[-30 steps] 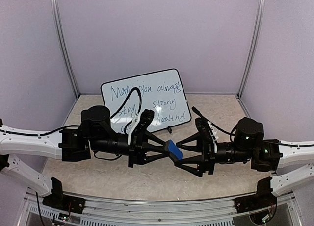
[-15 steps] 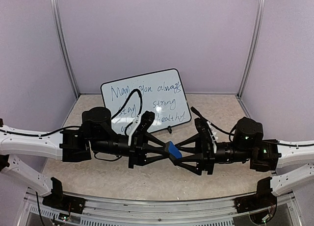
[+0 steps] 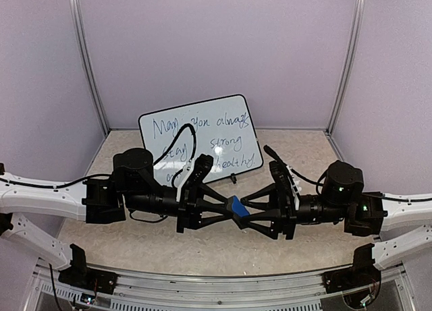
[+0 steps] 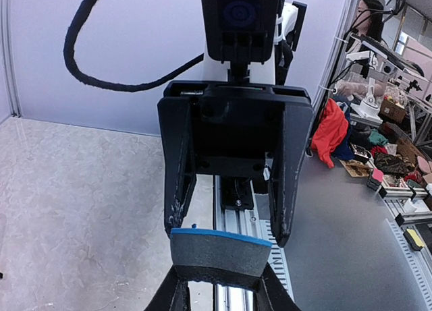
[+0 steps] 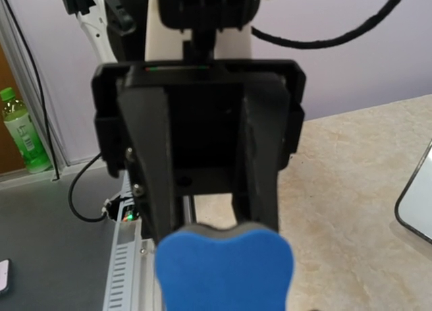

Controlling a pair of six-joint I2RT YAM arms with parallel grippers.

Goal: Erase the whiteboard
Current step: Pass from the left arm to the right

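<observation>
The whiteboard (image 3: 214, 125) leans against the back wall and bears dark handwriting; its rim also shows in the right wrist view (image 5: 417, 202). A small eraser (image 3: 235, 207) with a blue face and dark foam hangs in mid-air between the two arms. My left gripper (image 3: 228, 204) is shut on it, and the eraser (image 4: 219, 252) bends between its fingertips (image 4: 177, 291). My right gripper (image 3: 246, 214) faces it, and its fingers (image 4: 181, 203) stand open on either side of the eraser's far edge, close to its corners. The blue face (image 5: 226, 267) fills the bottom of the right wrist view.
Beige speckled tabletop (image 3: 304, 156) between lilac walls, with a metal rail (image 3: 223, 294) along the near edge. A black cable (image 3: 181, 146) loops in front of the board. A green bottle (image 5: 20, 132) and clutter (image 4: 378, 156) lie outside the cell.
My right gripper has brought its fingers in around the eraser. The left gripper still holds the eraser, in the same place.
</observation>
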